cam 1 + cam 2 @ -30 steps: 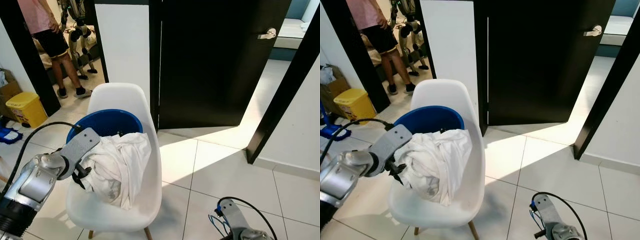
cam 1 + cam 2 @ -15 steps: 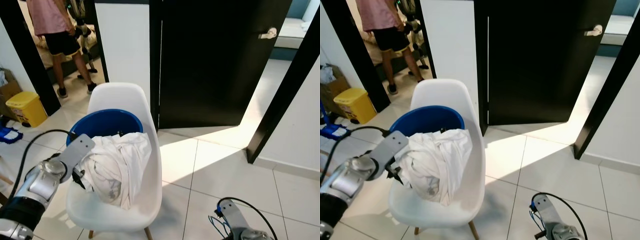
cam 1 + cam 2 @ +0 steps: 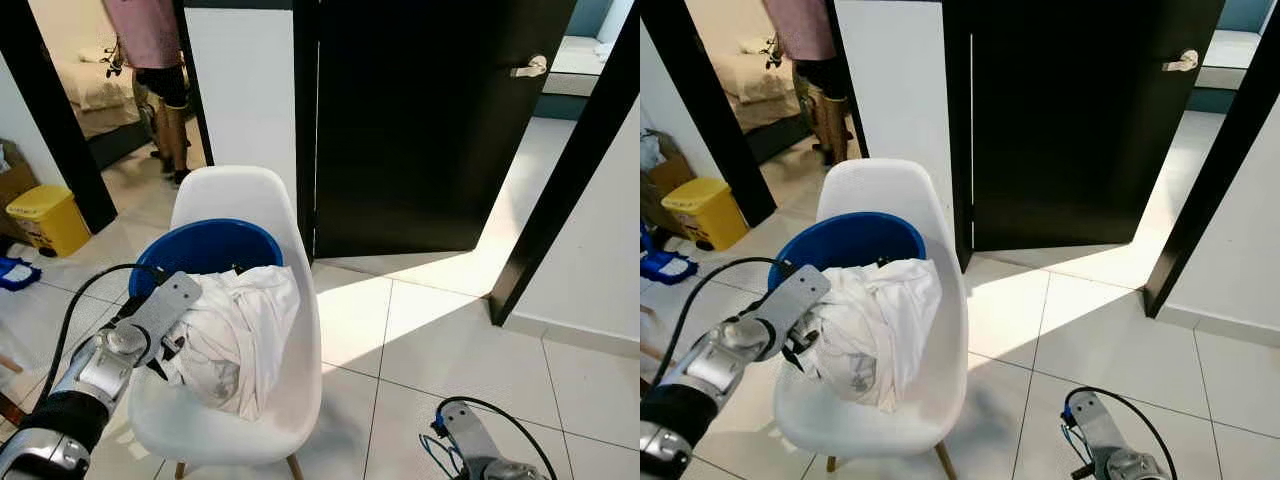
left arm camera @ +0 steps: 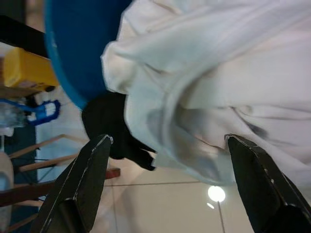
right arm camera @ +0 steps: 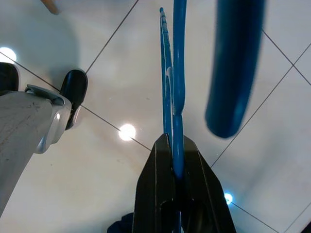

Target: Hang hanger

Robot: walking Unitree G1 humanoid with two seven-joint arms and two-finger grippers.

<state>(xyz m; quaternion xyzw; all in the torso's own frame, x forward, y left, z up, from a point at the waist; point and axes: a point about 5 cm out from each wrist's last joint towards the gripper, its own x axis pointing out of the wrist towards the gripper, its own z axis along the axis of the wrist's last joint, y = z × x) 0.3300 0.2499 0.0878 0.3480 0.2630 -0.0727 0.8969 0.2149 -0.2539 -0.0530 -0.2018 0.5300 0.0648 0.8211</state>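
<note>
Between the right gripper's (image 5: 172, 160) 2 pinched fingers sits the blue hanger (image 5: 174, 73), held low over the floor tiles (image 5: 97, 63). The left gripper (image 4: 165, 160) spreads wide at the white garment (image 3: 240, 325) heaped in the blue basket (image 3: 205, 245) on the white chair (image 3: 235, 195). A shallow bite could slip off the cloth, or drag the whole heap and tip the basket; the thin hanger may twist in its pinch.
</note>
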